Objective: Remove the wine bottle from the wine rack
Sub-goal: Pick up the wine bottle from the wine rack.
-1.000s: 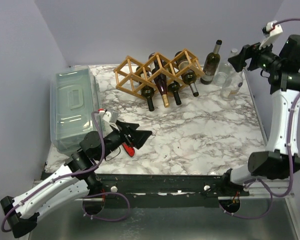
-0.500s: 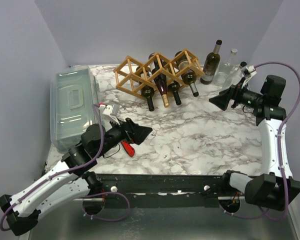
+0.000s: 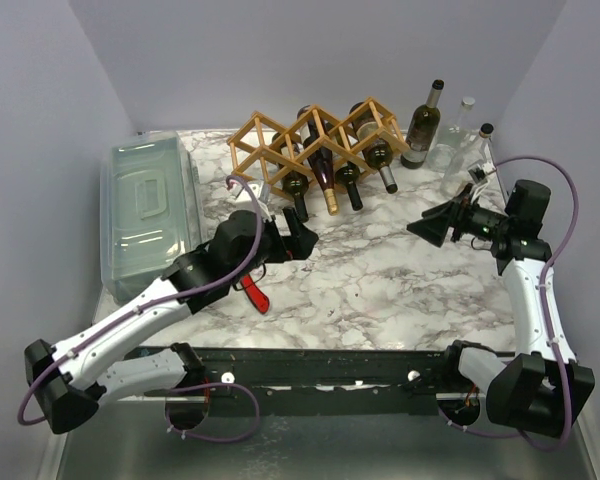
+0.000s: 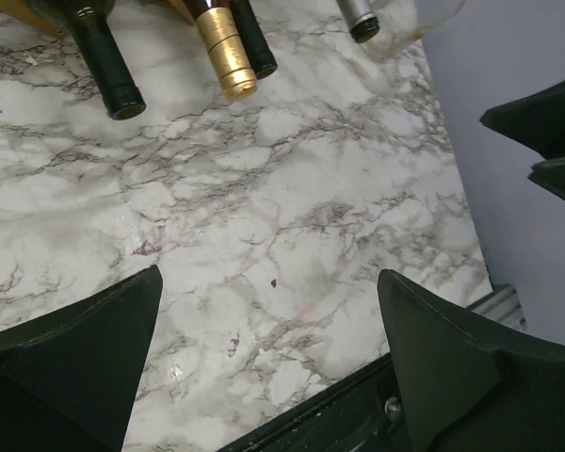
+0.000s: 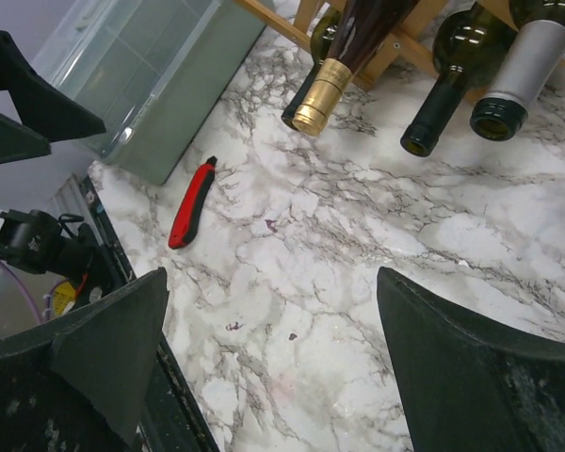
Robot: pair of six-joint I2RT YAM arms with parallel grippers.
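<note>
Left gripper (image 3: 300, 236): black wedge fingers spread, empty, above the veined marble tabletop (image 3: 380, 280). The tan slatted, diamond-celled wine rack (image 3: 283, 142) stands rear centre, holding four glass wine bottles (image 3: 329, 195), necks forward. Right gripper (image 3: 430, 224): fingers spread, empty.

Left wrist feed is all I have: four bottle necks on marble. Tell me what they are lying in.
Observer: A wooden wine rack at the far edge of the table. All four bottles lie in it, necks toward the arms.
Operator: Name anything loose on the table.
Observer: A red tool lies on the marble toward the front edge, left of centre.
Operator: Report what stands on the left side.
Observer: A clear plastic bin with its lid on, along the left edge.
</note>
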